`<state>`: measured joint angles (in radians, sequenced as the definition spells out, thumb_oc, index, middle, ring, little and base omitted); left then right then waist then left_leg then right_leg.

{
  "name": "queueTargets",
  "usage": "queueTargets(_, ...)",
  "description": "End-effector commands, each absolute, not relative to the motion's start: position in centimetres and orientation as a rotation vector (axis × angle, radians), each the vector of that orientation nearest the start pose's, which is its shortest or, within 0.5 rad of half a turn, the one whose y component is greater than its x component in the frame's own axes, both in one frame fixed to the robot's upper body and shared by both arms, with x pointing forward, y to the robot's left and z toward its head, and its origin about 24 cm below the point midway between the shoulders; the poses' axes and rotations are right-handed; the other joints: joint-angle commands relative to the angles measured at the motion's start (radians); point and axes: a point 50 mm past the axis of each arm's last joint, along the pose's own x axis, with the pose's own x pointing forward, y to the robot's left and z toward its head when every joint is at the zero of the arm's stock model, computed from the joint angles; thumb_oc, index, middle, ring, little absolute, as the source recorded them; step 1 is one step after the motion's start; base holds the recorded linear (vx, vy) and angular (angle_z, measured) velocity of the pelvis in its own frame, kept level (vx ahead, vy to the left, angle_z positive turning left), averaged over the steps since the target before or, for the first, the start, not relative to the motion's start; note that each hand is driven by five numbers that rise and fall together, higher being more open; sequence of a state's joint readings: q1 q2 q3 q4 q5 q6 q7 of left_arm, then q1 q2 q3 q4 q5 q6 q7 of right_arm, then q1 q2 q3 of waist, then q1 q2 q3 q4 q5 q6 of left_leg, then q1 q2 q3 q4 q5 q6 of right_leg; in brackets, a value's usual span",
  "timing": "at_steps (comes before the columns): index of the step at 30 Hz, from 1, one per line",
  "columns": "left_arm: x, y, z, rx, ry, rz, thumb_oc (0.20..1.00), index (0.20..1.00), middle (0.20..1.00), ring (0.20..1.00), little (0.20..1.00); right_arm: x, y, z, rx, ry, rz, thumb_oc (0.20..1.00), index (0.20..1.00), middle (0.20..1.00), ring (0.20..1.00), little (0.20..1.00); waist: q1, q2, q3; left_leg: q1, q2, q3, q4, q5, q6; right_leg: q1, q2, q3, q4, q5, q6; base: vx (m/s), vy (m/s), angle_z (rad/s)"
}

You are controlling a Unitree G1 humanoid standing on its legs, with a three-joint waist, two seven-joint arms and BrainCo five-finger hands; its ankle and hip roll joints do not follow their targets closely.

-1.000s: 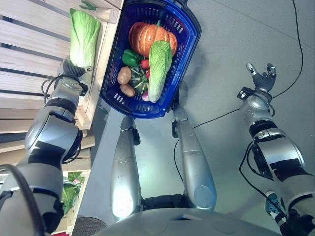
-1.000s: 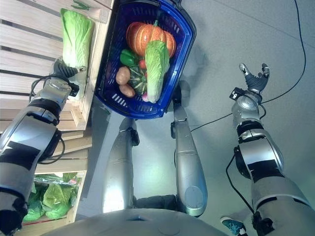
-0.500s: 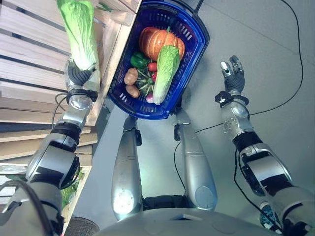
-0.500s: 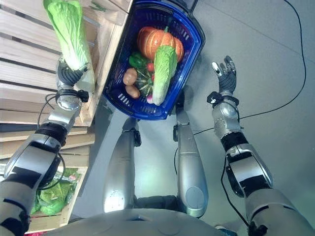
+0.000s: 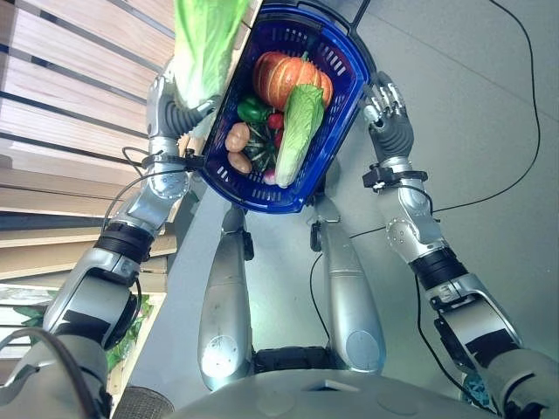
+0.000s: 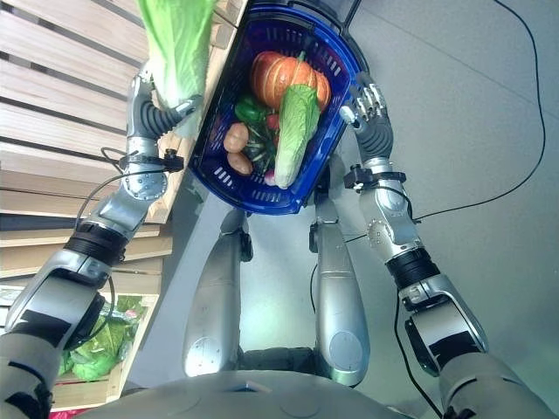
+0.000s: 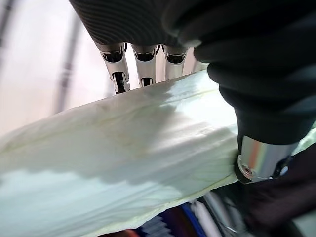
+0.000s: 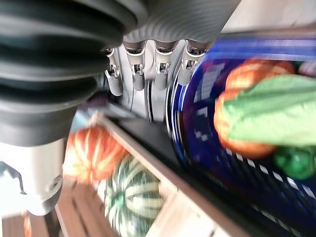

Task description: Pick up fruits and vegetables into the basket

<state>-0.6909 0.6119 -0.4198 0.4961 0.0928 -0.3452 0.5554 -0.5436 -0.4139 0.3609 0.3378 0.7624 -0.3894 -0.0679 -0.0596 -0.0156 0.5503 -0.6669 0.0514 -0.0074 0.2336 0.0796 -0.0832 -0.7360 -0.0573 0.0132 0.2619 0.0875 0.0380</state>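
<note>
A long napa cabbage [image 5: 205, 39] is held up beside the blue basket's [image 5: 262, 202] left rim by my left hand [image 5: 179, 112]. Fingers and thumb [image 7: 261, 94] curl round its pale stalk [image 7: 148, 143]. The basket holds an orange pumpkin [image 5: 284, 77], a second napa cabbage [image 5: 300, 127], a green pepper [image 5: 253, 110], potatoes [image 5: 234, 137] and a dark striped squash. My right hand [image 5: 389, 118] stands at the basket's right rim, its fingers [image 8: 160, 69] straight, holding nothing; the blue wall [image 8: 207, 113] shows just past them.
Slatted wooden crate shelves [image 5: 70, 105] run along the left. A lower crate with leafy greens [image 6: 96, 349] sits at the bottom left. An orange pumpkin [image 8: 91, 153] and a green striped squash [image 8: 131, 197] lie on a shelf by the basket. Grey floor [image 5: 472, 105] spreads to the right.
My left hand has carried the cabbage off the crate and rightward to the basket's left rim. My right hand has swung in from the far right to the basket's right rim.
</note>
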Motion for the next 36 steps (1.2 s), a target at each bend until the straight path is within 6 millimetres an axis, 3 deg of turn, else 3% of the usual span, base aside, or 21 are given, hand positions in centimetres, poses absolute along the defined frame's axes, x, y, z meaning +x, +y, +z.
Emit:
queueTargets(1,33.9,15.6,19.6,0.675,-0.848,0.009,0.2,0.2,0.2,0.2,0.2,32.5,-13.8,16.2,0.236,-0.488,0.358,1.0,1.0,1.0,1.0,1.0,-0.005,0.02,-0.03,-0.003,-0.056,0.023,-0.038,-0.008,0.011,0.05,0.04,-0.075,0.036,-0.084,0.034,0.0,0.0,0.0)
queueTargets(7,33.1,13.1,20.8,0.702,-0.936,-0.156,0.2,0.2,0.2,0.2,0.2,32.3,-12.3,17.2,0.21,-0.489,0.466,1.0,1.0,1.0,1.0,1.0,-0.004,0.019,-0.03,0.0,-0.052,0.026,-0.045,0.001,0.013,0.054,0.037,-0.074,0.029,-0.073,0.038,0.0,-0.001,0.01)
queueTargets(16,32.4,10.7,20.8,0.767,-0.949,-0.379,0.2,0.2,0.2,0.2,0.2,32.3,-10.9,18.2,0.191,-0.483,0.548,1.0,1.0,1.0,1.0,1.0,-0.001,0.014,-0.03,0.007,-0.048,0.034,-0.044,-0.007,0.015,0.058,0.032,-0.073,0.024,-0.068,0.046,0.0,0.0,0.0)
queueTargets(25,32.1,9.7,20.7,0.802,-0.922,-0.488,0.2,0.2,0.2,0.2,0.2,31.9,-10.1,19.2,0.233,-0.504,0.613,1.0,1.0,1.0,1.0,1.0,0.002,0.01,-0.03,0.001,-0.045,0.035,-0.043,-0.009,0.015,0.049,0.031,-0.072,0.026,-0.063,0.051,0.0,0.0,0.0)
queueTargets(36,32.8,10.3,19.6,0.921,-0.808,-0.524,0.2,0.2,0.2,0.2,0.2,31.1,-9.5,20.2,0.304,-0.515,0.751,1.0,1.0,1.0,1.0,1.0,0.003,0.004,-0.03,-0.004,-0.042,0.036,-0.04,-0.011,0.015,0.044,0.028,-0.075,0.025,-0.059,0.056,0.0,0.0,0.0)
